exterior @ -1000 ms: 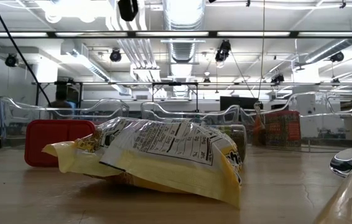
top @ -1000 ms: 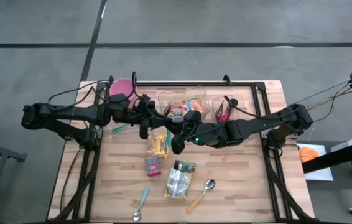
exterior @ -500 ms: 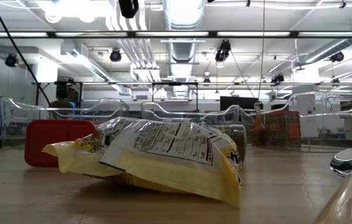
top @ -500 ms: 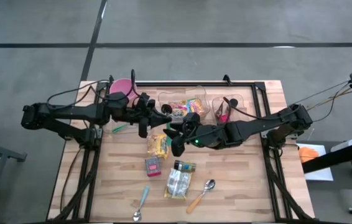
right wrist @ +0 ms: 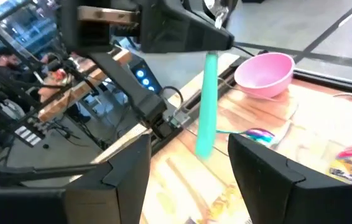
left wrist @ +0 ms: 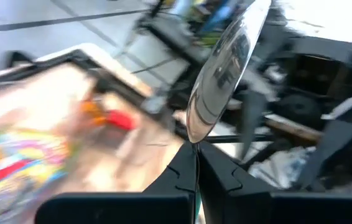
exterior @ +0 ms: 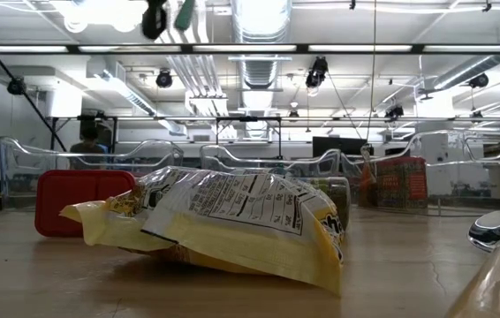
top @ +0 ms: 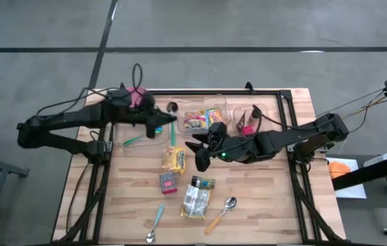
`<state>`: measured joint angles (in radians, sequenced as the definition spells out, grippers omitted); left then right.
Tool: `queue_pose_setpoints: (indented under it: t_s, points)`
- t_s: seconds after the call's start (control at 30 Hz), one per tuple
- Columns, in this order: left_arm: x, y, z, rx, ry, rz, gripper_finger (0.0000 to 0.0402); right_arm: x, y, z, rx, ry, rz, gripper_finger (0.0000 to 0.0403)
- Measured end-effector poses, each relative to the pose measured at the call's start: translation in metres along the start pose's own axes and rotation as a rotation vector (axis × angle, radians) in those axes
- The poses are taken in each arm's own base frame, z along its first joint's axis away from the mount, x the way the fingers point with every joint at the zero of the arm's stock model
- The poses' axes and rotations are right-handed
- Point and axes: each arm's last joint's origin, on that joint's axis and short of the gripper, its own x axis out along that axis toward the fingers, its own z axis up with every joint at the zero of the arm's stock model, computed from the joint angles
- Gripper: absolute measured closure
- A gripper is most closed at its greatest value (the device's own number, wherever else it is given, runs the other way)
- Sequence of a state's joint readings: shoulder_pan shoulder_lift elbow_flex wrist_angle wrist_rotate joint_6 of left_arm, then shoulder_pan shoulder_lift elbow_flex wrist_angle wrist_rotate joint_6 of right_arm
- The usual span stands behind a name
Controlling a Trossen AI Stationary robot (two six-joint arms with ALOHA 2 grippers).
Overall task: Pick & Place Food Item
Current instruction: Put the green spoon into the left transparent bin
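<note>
Wooden table (top: 262,191) — left gripper (top: 173,117) clamps a teal spoon (top: 173,131), right gripper (top: 197,156) spread.

Smooth grey concrete floor (top: 262,24), crossed by dark seam lines, surrounds the light wooden slatted table top (top: 262,198) on every side. Black metal table frame (top: 303,205) shows at 4 and 8 o'clock. Open industrial ceiling (exterior: 259,26) overhead: long bright strip lights (exterior: 338,50), silver round ventilation duct (exterior: 259,18), black hanging spotlights (exterior: 318,71). A person (exterior: 87,141) stands far back at 9 o'clock.
</note>
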<state>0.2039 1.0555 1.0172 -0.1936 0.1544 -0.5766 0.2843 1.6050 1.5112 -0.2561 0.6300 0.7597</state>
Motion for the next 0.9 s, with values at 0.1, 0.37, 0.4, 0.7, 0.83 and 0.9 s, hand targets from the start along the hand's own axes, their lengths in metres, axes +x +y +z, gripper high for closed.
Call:
queue_pose_setpoints:
  t_s: [0.1,0.37,0.4,0.7,0.83,0.9]
  points:
    - [-0.021,0.017,0.001,0.004,0.055,0.111,0.0399,-0.009,-0.002,0.005,-0.006,0.010,-0.006,0.0192]
    - [-0.050,0.047,-0.008,0.043,0.225,0.328,0.0399,-0.019,-0.007,0.004,-0.013,0.057,-0.048,0.0192]
    - [-0.051,0.049,-0.009,0.054,0.243,0.340,0.0399,-0.019,-0.008,0.004,-0.012,0.061,-0.053,0.0192]
    - [-0.061,0.060,-0.022,0.184,0.448,0.381,0.0399,-0.028,-0.013,0.002,0.058,0.109,-0.093,0.0192]
    - [-0.062,0.065,-0.028,0.199,0.531,0.412,0.0399,-0.040,-0.021,0.004,0.091,0.150,-0.148,0.0192]
    - [-0.058,0.068,-0.029,0.201,0.561,0.427,0.0399,-0.044,-0.024,0.003,0.087,0.172,-0.172,0.0192]
